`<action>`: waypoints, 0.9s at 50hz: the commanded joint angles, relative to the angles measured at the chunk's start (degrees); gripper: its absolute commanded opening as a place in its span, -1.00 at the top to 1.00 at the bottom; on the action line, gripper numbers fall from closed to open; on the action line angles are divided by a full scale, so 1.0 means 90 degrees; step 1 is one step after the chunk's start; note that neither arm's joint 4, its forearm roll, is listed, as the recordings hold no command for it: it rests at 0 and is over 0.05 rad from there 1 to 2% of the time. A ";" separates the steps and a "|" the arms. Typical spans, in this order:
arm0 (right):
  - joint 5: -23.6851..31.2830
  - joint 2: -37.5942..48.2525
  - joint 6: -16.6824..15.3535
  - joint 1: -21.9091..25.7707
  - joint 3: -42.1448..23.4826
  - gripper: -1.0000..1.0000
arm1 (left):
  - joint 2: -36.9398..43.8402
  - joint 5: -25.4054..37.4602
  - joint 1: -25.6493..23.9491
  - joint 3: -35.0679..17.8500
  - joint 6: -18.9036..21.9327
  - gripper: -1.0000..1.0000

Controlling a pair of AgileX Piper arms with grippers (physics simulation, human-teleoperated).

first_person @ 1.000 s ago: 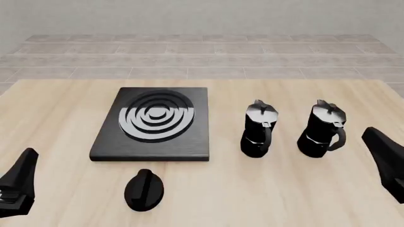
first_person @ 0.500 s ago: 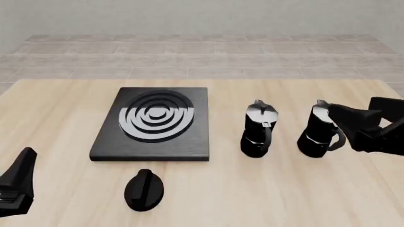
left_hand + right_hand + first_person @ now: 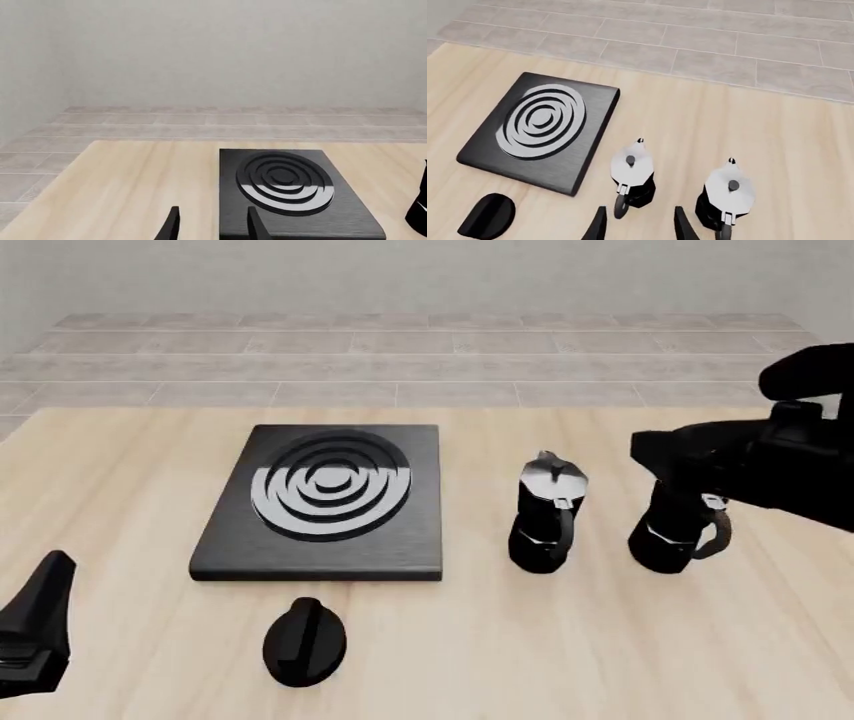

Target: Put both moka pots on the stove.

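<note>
The stove [image 3: 320, 502] lies flat at centre-left of the table, a black slab with silver rings. Two black moka pots stand upright on the wood to its right. The nearer-to-stove moka pot [image 3: 545, 512] is fully visible. My right gripper [image 3: 661, 460] hovers over the right moka pot [image 3: 678, 532], which keeps only its lower body and handle in sight. In the right wrist view both pots [image 3: 632, 175] [image 3: 727, 196] show from above, with my open right gripper [image 3: 639, 227] empty. My left gripper [image 3: 34, 630] sits low at the front left, open [image 3: 212, 229] and empty.
A black teardrop knob [image 3: 304, 640] lies on the table in front of the stove, also seen in the right wrist view [image 3: 487, 216]. The table's far edge meets a tiled floor [image 3: 427, 360]. The left wrist view shows the stove [image 3: 287, 190] ahead.
My right arm has risen from low at the right edge and swung left over the right moka pot, now covering its lid. The left arm and both pots have not moved.
</note>
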 commanded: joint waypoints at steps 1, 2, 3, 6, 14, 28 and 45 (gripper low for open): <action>-0.0294 0.0719 0.0175 0.0057 -0.0133 -1.00 | -0.0003 -0.0013 0.0022 0.0002 -0.0021 -1.00; -0.0308 0.0742 0.0188 0.0059 -0.0134 -1.00 | -0.0003 -0.0011 0.0024 0.0000 -0.0025 -1.00; -0.0321 0.0773 0.0210 0.0066 -0.0133 -1.00 | -0.0003 -0.0012 0.0025 0.0000 -0.0026 -1.00; -0.0386 0.0858 0.0244 0.0082 -0.0103 -1.00 | -0.0002 -0.0011 0.0027 -0.0005 -0.0036 -1.00; -0.0602 0.1021 0.0333 0.0049 0.0070 -1.00 | -0.0004 -0.0026 0.0043 -0.0003 -0.0060 -1.00; -0.1034 0.1378 0.0493 0.0051 0.0378 -1.00 | -0.0006 -0.0037 0.0063 -0.0005 -0.0076 -1.00; -0.1332 0.1723 0.0609 0.0110 0.0369 -1.00 | -0.0005 -0.0014 0.0072 -0.0032 -0.0088 -1.00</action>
